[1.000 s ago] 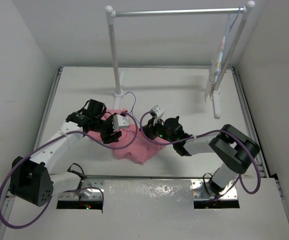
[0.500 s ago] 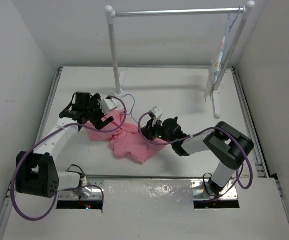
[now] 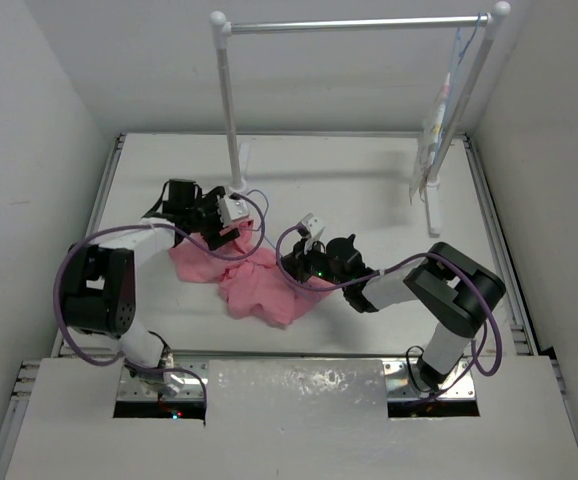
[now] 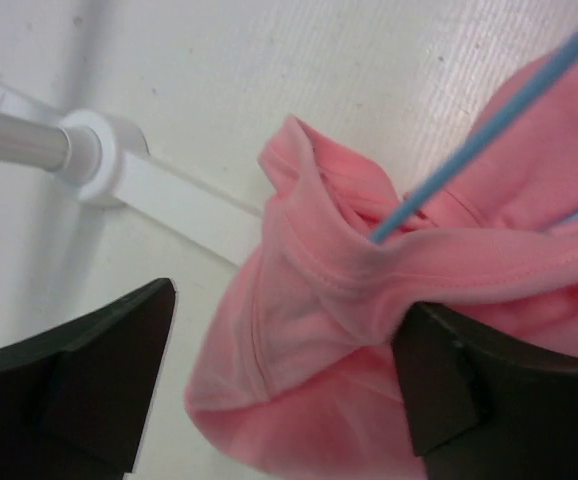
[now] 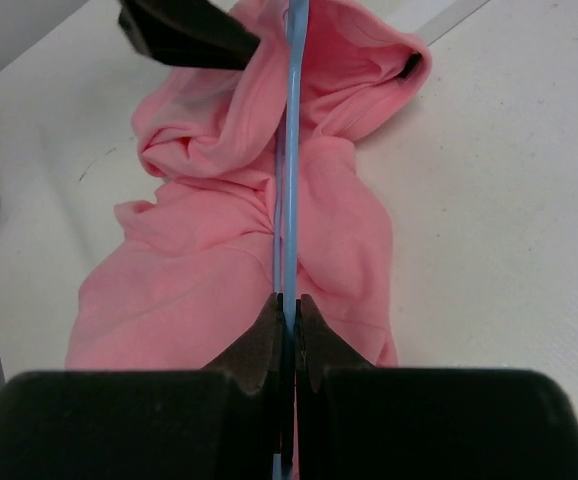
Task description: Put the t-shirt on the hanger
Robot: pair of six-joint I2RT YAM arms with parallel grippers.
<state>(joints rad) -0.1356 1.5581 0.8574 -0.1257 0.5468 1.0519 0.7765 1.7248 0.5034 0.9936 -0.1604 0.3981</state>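
Clamping hanger (image 5: 289,150) in right jaws, t-shirt (image 5: 189,280) crumpled

The rail post (image 3: 230,120) stands just behind the left gripper (image 3: 234,218); bare table (image 3: 369,180) stretches right, beyond the t-shirt (image 3: 259,285).

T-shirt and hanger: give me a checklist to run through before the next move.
1. The right claw shut on the hanger wire: ok.
2. The left claw open, ready to grip: ok.
3. A fold of the t-shirt lined up between the left claw's jaws: ok.
4. The hanger wire running into the cloth: ok.
5. Which opening the wire enters, neck or sleeve: cannot tell.
6. The t-shirt spread over the hanger's shoulders: not ok, it lies bunched on the table.
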